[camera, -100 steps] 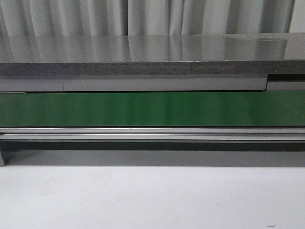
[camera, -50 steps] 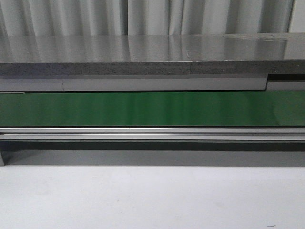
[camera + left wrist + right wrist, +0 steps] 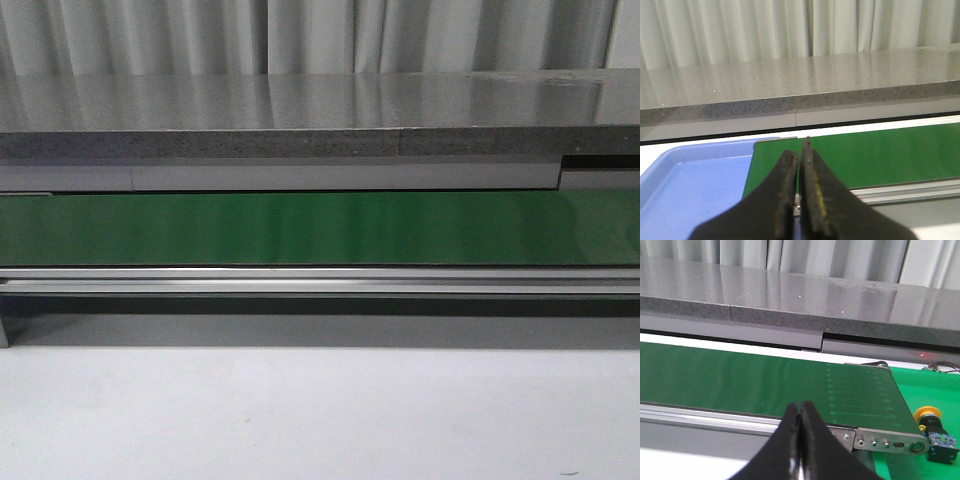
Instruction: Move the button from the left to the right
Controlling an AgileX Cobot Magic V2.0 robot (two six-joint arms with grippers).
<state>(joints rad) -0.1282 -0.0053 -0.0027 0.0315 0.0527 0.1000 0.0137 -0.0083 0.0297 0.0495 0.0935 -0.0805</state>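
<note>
A button with a round yellow cap and a black body lies on a bright green surface just past the right end of the conveyor, seen only in the right wrist view. My right gripper is shut and empty, over the belt's near rail, well to the left of the button. My left gripper is shut with nothing between its fingers, above the left end of the green belt. Neither gripper shows in the front view.
A green conveyor belt with a metal rail runs across the front view, under a grey stone shelf. A blue tray lies by the belt's left end. White tabletop lies in front.
</note>
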